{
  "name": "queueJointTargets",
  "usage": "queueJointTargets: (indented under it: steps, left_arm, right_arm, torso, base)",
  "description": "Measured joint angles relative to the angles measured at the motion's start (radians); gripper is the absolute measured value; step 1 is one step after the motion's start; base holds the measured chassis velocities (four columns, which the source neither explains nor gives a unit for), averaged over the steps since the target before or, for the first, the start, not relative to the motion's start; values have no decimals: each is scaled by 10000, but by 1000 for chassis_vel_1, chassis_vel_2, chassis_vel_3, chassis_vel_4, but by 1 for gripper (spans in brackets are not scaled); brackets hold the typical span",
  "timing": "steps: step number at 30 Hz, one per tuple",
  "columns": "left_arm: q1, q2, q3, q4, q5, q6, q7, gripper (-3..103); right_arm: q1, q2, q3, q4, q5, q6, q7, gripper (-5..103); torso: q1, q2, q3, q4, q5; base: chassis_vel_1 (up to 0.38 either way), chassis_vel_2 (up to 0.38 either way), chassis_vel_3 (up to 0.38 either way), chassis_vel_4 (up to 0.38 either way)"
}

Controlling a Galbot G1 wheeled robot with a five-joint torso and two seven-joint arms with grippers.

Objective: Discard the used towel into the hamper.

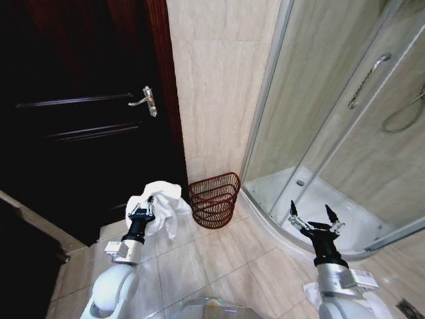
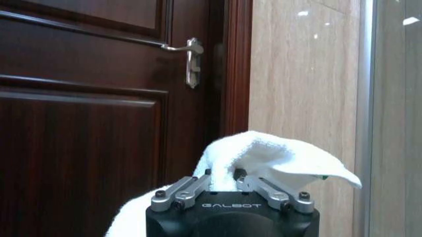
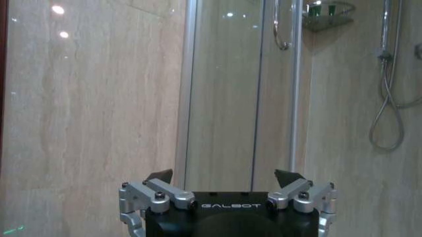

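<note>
Beside hamper (image 1: 214,199) | left pincer (image 1: 143,212) clamps white towel (image 1: 163,203) | right pincer (image 1: 313,217) spread, idle

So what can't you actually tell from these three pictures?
- Head view: the inside of the dark reddish-brown wire hamper is hidden by its own mesh wall.
- Left wrist view: the crumpled white towel covers the left claw's fingertips.
- Head view: the towel's lower end hangs to the right of the left arm.
- Right claw: open, holding nothing.

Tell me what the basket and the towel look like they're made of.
The basket looks like dark reddish-brown wire or wicker; its open weave lets the floor show through. The towel, held in the left tool, looks like soft white terry cloth, draping in folds.
</note>
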Motion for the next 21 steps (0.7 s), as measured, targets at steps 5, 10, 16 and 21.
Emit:
queueJointTargets:
  steps: [5,10,16,21]
  left_arm:
    - [-5,8,-21,33,-5,-7,1,10]
    - [-2,-2,-39,89,-8,-57,-6,10]
    - [3,-7,-49,115,-17,-88,-9,10]
    - [-5,-24,-46,137,-19,-96,-10,10]
  right_arm:
    - [-9,0,0,-5,-35,4,-25,100]
    - [-17,0,5,-19,-62,7,-26,100]
    - [-41,0,21,-20,-67,13,-27,100]
    - [-50,0,22,-15,-89,16,-24,100]
  torso:
    - [-96,-228,-132,0,1]
    - [-188,-450,-262,0,1]
    - [-280,-667,-389,0,0]
    - [-370,-892,-519,0,0]
  base:
    - [0,0,0,0]
    - [0,0,0,0]
    - [0,0,0,0]
    - [0,0,0,0]
